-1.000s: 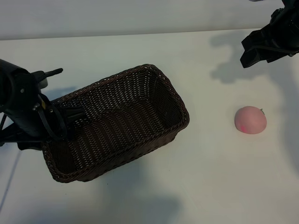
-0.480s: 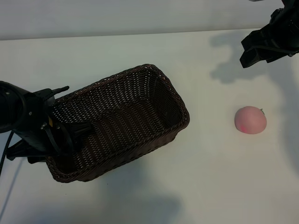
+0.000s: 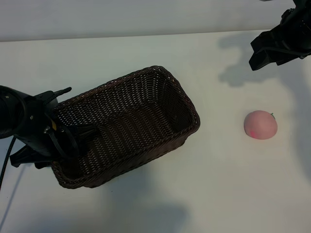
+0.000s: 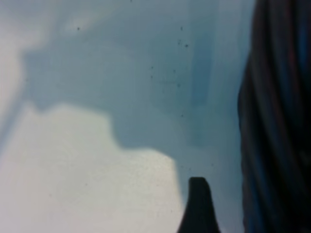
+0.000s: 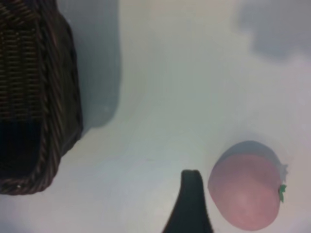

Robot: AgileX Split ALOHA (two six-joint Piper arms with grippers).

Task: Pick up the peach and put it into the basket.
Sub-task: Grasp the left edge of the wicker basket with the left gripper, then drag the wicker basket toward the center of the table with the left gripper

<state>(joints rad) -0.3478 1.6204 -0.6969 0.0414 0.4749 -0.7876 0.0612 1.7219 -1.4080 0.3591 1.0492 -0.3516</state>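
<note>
The left gripper (image 3: 73,141) straddles the wicker basket (image 3: 146,116) at its left end wall, jaws apart; the right gripper (image 3: 272,48) hangs wide-jawed, empty — the peach (image 3: 260,124) lies right, untouched. Next: close on the wall.

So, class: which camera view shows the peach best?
The exterior view: the whole peach sits unobstructed on the table. The right wrist view shows it closer, beside a pincer finger, near the picture's edge. The left wrist view misses it.

The basket (image 3: 126,126) lies toward the counter's (image 3: 209,194) left edge; the peach (image 3: 260,124) rests well apart, near the right edge, outside the basket.
</note>
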